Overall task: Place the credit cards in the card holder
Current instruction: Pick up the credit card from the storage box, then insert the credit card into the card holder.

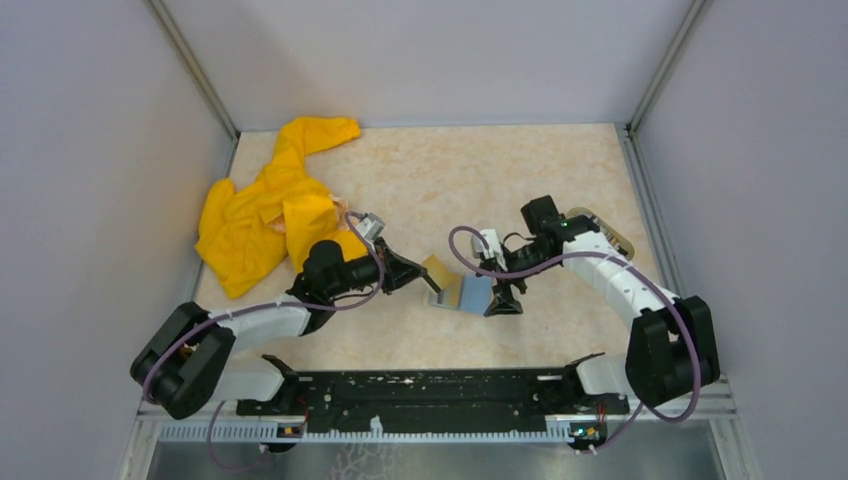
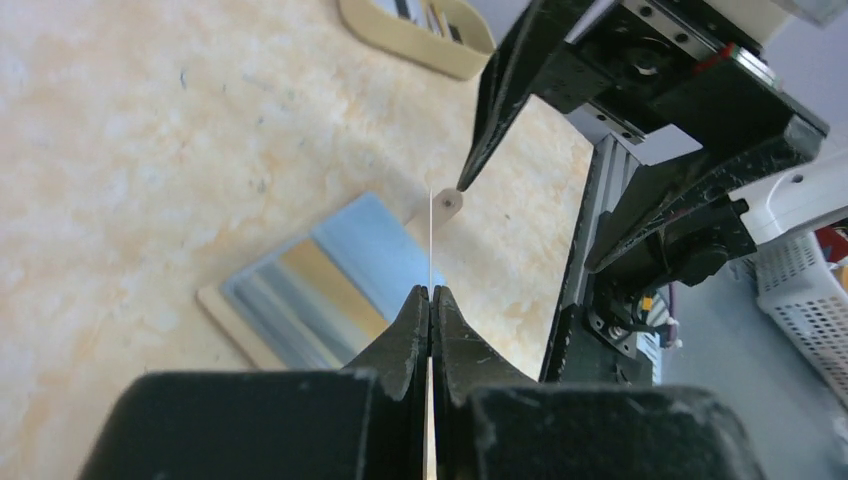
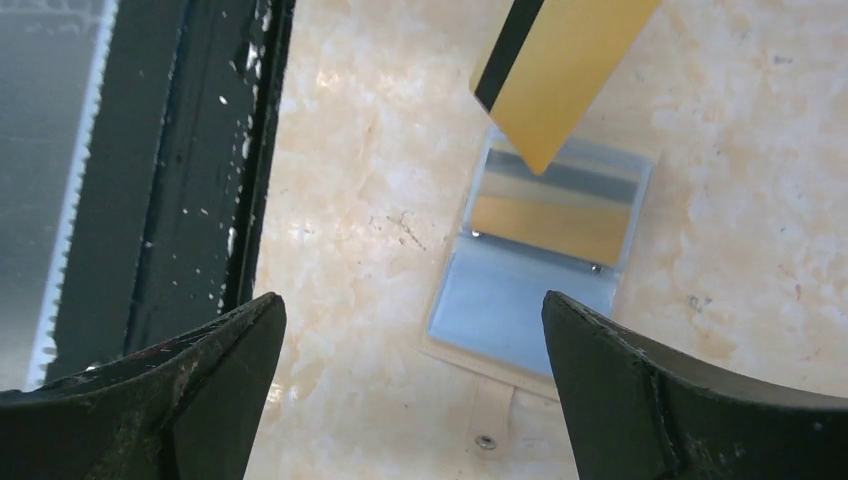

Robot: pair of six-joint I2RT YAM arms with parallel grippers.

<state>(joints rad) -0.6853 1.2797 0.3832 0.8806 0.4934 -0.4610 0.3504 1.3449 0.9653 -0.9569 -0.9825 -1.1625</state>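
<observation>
The left tool (image 2: 431,296) grips a gold credit card (image 3: 565,70) tilted over the card holder (image 3: 545,260), lying open on the counter (image 1: 450,170) just 6 o'clock of centre. The right tool (image 3: 412,310) hangs released above it.

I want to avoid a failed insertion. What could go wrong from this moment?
1. The card in the left pincer points at the holder corner first, so it may catch on a slot edge instead of sliding in.
2. The right pincer hangs open above the holder and does not seem to pin it, so the holder could slide when pushed.
</observation>
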